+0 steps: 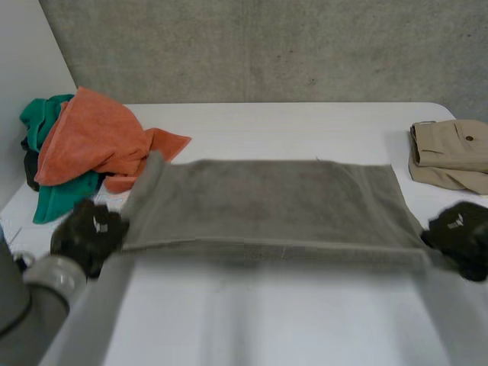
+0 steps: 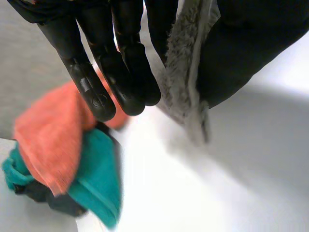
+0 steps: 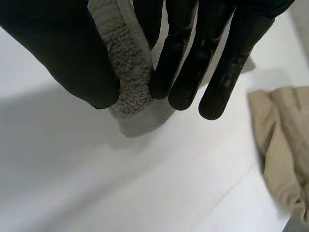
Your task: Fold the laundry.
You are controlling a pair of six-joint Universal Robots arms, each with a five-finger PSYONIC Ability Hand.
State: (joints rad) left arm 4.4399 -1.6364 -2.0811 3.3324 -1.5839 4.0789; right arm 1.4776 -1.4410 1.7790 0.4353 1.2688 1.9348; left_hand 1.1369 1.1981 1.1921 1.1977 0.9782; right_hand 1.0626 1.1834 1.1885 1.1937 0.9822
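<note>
At the far left of the table (image 1: 305, 126) lies a heap of unfolded laundry, an orange cloth (image 1: 91, 141) over a green cloth (image 1: 57, 198). Just right of it, the left hand (image 1: 88, 232) pinches the left end of the grey towel (image 1: 267, 202) between its straight fingers (image 2: 123, 82) and thumb. The towel stretches across the middle of the table, its near edge pulled taut and its far part lying flat. At the right end, the right hand (image 1: 461, 232) grasps the towel the same way, the cloth clamped between thumb and fingers (image 3: 186, 72). Far right, a folded beige garment (image 1: 454, 152) sits close to the towel's far corner.

The step in hand looks like a fold of the towel. The next move probably calls for both hands to travel together and level, so the edges meet squarely. There is open table beyond the towel and in front of it. The heap crowds the left end and the beige garment the right, so sideways room is slim.
</note>
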